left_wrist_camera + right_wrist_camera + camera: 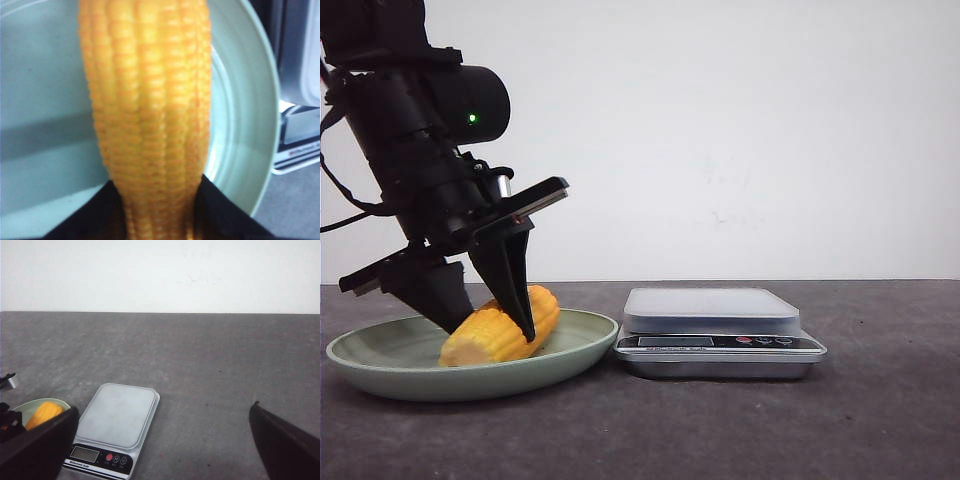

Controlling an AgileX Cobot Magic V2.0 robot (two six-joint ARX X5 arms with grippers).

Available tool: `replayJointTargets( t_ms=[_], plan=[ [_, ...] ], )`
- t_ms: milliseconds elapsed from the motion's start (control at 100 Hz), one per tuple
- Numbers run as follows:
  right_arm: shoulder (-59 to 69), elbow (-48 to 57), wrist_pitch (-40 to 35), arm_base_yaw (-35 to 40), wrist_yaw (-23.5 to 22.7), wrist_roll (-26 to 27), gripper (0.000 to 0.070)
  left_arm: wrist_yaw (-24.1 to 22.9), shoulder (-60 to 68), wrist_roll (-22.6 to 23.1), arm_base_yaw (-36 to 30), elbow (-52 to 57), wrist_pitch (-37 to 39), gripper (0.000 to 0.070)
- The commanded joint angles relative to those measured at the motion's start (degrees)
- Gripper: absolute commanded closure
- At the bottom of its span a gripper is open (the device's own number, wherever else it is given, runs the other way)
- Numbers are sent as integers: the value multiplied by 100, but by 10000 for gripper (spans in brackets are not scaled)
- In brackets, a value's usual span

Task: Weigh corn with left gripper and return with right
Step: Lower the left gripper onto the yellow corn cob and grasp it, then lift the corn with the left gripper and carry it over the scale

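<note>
While the corn (502,328) lies in the pale green plate (380,362) at the lower left of the front view, the left gripper (490,325) reaches down over it, jaws closed against its sides, one finger (510,272) crossing its front. Just right of the plate, the silver kitchen scale (718,332) sits on the dark grey surface (880,400). Seen from its own wrist camera, the right gripper (162,440) hangs above the surface, jaws spread wide and holding nothing.
</note>
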Motion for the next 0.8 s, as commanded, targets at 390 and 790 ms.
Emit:
replayJointTargets(
  t_ms=[390,790],
  plan=[
    [37,50,289,-4,168,22,0,514,-1821,127,-116,2271,-11,699],
    [46,50,601,-4,160,131,0,50,-1788,-164,-232,3875,-11,697]
  ],
)
